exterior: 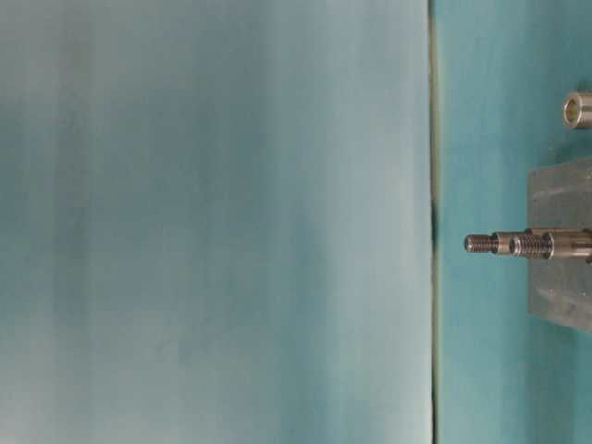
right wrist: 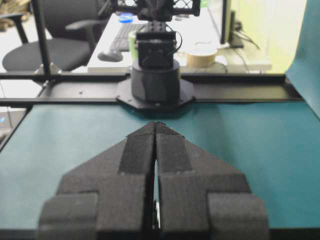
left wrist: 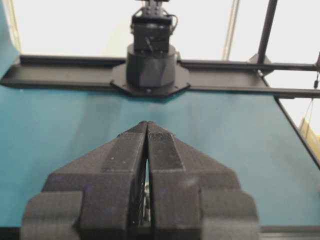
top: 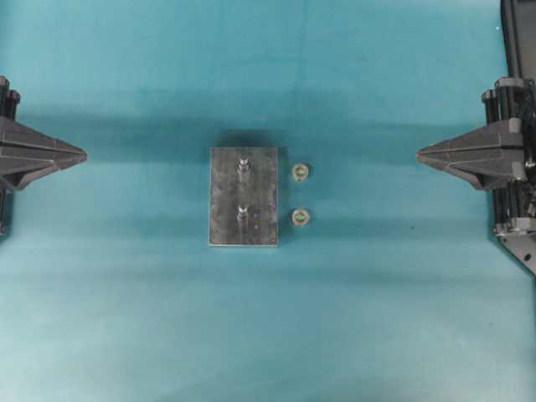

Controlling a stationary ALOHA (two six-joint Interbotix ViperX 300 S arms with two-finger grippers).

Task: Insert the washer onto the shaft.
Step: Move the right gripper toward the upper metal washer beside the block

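A grey metal block point(top: 244, 197) lies mid-table with two upright threaded shafts, the far shaft point(top: 243, 164) and the near shaft point(top: 242, 212). Two small ring washers lie on the cloth just right of the block: one washer point(top: 301, 172) farther back, the other washer point(top: 301, 218) nearer. In the table-level view the shafts point(exterior: 518, 243) stick out of the block point(exterior: 560, 277), with a washer point(exterior: 578, 109) beside it. My left gripper point(top: 84, 155) sits shut at the left edge, empty. My right gripper point(top: 419, 154) sits shut at the right edge, empty. Both wrist views show the fingertips point(left wrist: 146, 123) point(right wrist: 155, 124) pressed together.
Teal cloth covers the table point(top: 268, 335). Each wrist view looks across at the opposite arm's black base point(left wrist: 150, 65) point(right wrist: 155, 80) on a black rail. A desk and an office chair point(right wrist: 60, 30) stand beyond the table.
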